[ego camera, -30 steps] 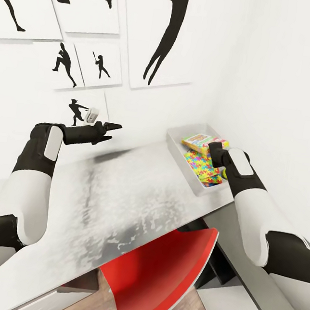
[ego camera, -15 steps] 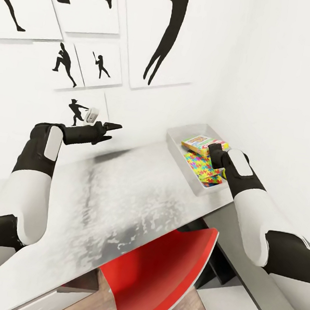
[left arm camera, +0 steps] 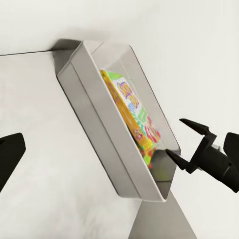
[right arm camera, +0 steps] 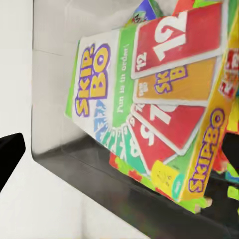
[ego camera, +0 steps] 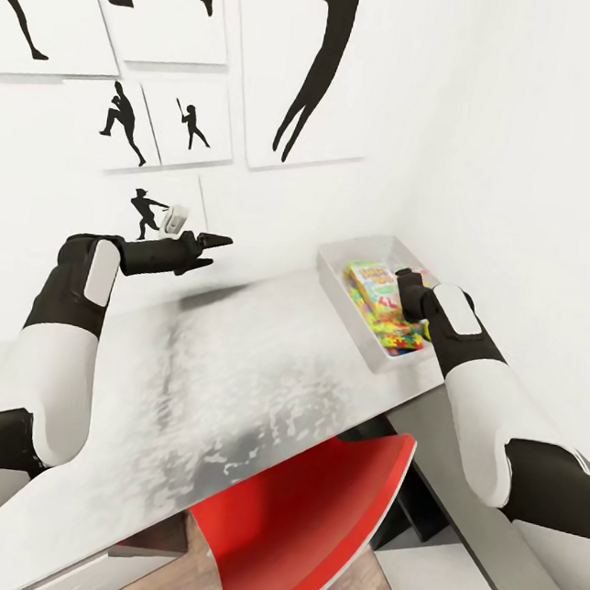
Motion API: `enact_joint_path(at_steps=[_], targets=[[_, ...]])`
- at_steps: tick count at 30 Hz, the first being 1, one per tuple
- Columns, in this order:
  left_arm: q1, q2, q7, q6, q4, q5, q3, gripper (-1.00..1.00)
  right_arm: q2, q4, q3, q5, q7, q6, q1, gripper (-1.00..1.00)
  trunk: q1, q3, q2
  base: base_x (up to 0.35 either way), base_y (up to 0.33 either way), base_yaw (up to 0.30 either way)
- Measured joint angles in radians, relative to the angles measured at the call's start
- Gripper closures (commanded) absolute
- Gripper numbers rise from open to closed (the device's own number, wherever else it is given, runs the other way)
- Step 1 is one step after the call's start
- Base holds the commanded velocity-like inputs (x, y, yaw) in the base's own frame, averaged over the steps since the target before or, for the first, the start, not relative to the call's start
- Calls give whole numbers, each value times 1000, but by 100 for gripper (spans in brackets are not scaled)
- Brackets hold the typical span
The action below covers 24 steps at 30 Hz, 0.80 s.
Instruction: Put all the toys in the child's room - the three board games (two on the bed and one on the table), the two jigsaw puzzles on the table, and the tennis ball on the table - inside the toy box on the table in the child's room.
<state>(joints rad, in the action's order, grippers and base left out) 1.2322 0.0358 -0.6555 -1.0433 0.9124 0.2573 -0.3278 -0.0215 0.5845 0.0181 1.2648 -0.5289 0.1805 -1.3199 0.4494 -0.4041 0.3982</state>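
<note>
The toy box (ego camera: 348, 313) (left arm camera: 99, 129) (right arm camera: 52, 99) stands on the table (ego camera: 230, 370) in the wall corner. A Skip-Bo board game (ego camera: 370, 288) (left arm camera: 130, 107) (right arm camera: 149, 99) lies tilted inside it on a multicoloured jigsaw puzzle (ego camera: 399, 337) (right arm camera: 198, 203). My right gripper (left arm camera: 174, 137) hangs open just above the box's near end, holding nothing. My left gripper (ego camera: 214, 241) is raised over the table's far left, well away from the box, open and empty. The tennis ball is hidden and the bed is out of view.
A red chair (ego camera: 304, 518) is tucked under the table's front edge. White walls close the corner behind and to the right of the box, with silhouette pictures (ego camera: 305, 65) hung above. A lower pale top (ego camera: 478, 530) runs along the right.
The board game has left my right gripper's reach, turned and dropped onto the puzzle in the toy box. Both arms have stayed nearly still.
</note>
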Motion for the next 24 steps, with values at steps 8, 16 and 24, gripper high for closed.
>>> enact_joint_path(at_steps=[8,16,24], targets=[[0,0,0,0,0,0,0,-100,0,0,1,0,-1,0,0,-100,0,0,0,0,0,0],[0,0,0,0,0,0,0,-100,-2,10,0,4,1,15,0,-100,0,0,0,0,0,0],[0,2,-1,0,0,0,2,-100,-13,158,-5,-4,-10,220,-7,-100,0,0,0,0,0,0]])
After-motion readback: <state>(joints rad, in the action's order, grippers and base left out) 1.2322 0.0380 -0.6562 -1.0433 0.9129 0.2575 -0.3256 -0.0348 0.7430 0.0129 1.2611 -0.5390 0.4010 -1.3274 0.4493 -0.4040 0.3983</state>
